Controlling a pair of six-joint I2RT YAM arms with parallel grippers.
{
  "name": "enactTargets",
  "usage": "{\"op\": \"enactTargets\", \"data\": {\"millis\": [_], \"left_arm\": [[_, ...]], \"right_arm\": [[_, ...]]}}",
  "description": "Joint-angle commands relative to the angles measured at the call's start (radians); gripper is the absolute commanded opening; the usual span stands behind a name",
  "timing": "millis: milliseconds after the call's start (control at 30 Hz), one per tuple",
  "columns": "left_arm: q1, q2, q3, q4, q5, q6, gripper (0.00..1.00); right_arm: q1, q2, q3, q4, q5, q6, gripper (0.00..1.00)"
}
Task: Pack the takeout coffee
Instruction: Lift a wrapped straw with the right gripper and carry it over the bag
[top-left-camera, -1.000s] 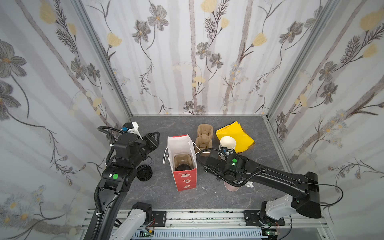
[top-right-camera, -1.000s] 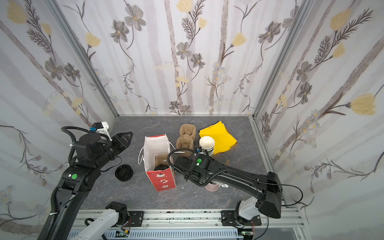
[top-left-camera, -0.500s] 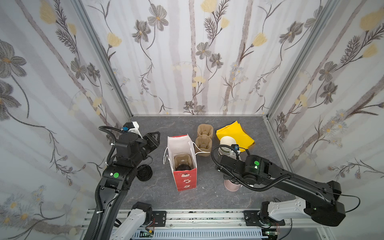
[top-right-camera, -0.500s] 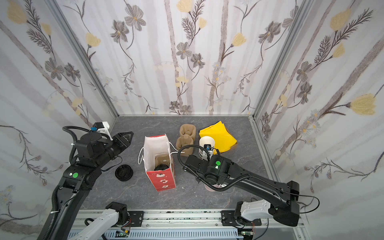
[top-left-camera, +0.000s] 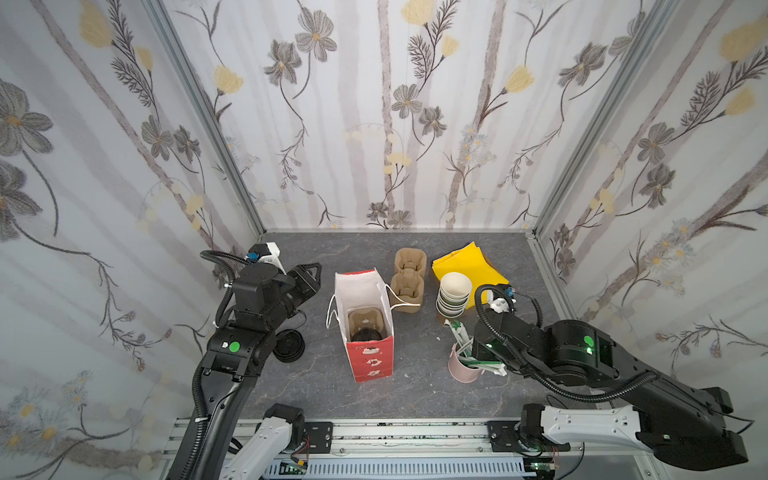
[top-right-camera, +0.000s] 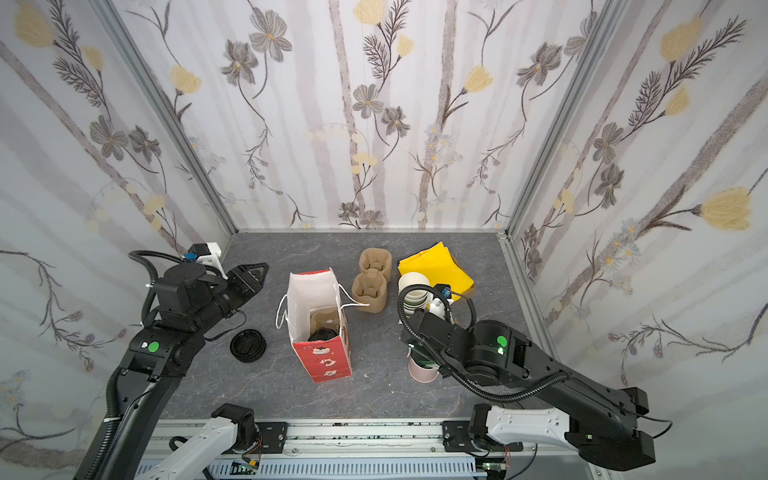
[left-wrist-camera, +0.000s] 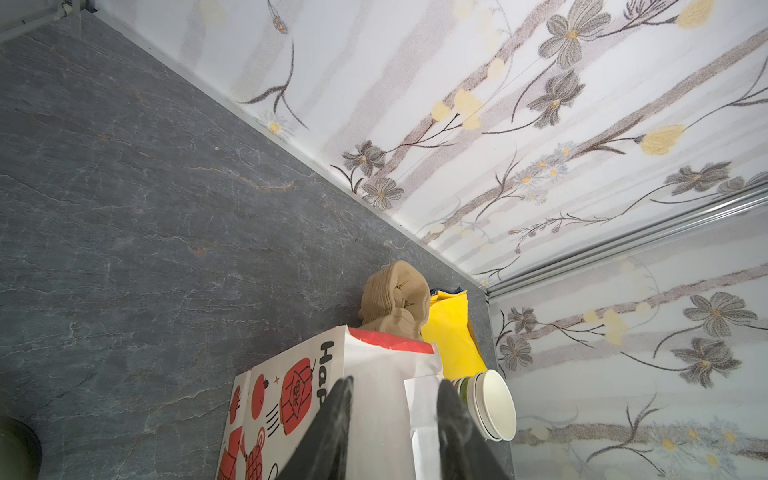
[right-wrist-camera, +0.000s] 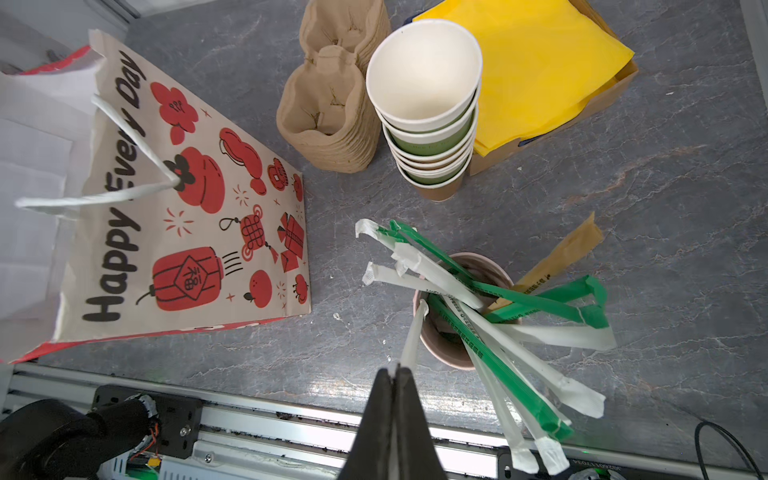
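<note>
Black-lidded takeout coffee: down inside paper bag | right gripper: lifting up from pink cup, pinched on white straw | left gripper: parted, empty | straw next

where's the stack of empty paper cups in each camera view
Top view: stack of cups right of centre, beside the yellow napkins.
Top view: same spot, beside the napkins.
Left wrist: the stack shows past the paper bag, beside the napkins.
Right wrist: the stack stands between the pulp carriers and the napkins.
Shared landmark: the yellow napkins.
</note>
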Motion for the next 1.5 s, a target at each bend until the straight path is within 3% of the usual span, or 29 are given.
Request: {"op": "enactTargets", "data": {"millis": [0,300,533,733,867,1033,1300,1467], "left_arm": [[0.001,0.007,0.002,0.049,0.004,-0.017,0.35],[0.001,0.019,0.002,0.067,-0.064,-0.050,0.37],[0.001,0.037,-0.001,0.079,-0.055,-0.058,0.37],[0.002,0.044,-0.017,0.082,-0.029,-0.077,0.39],[0.002,0.038,-0.040,0.081,0.011,-0.120,0.39],[0.001,0.004,-0.071,0.081,0.024,-0.145,0.40],[0.000,-0.085,-0.166,0.075,0.015,-0.189,0.40],[0.001,-0.117,-0.210,0.068,0.011,-0.204,0.40]], "right_arm": [[0.005,-0.059,0.012,0.062,0.037,-0.018,0.07],[0.022,-0.309,0.014,0.249,0.000,-0.179,0.04],[0.021,-0.309,0.154,0.358,0.087,-0.329,0.08],[0.012,-0.126,0.379,0.460,0.076,-0.529,0.11],[-0.031,0.049,0.530,0.494,-0.069,-0.634,0.12],[-0.076,0.268,0.657,0.496,-0.292,-0.666,0.09],[-0.080,0.610,0.893,0.296,-0.415,-0.748,0.09],[-0.078,0.736,0.948,0.218,-0.395,-0.771,0.08]]}}
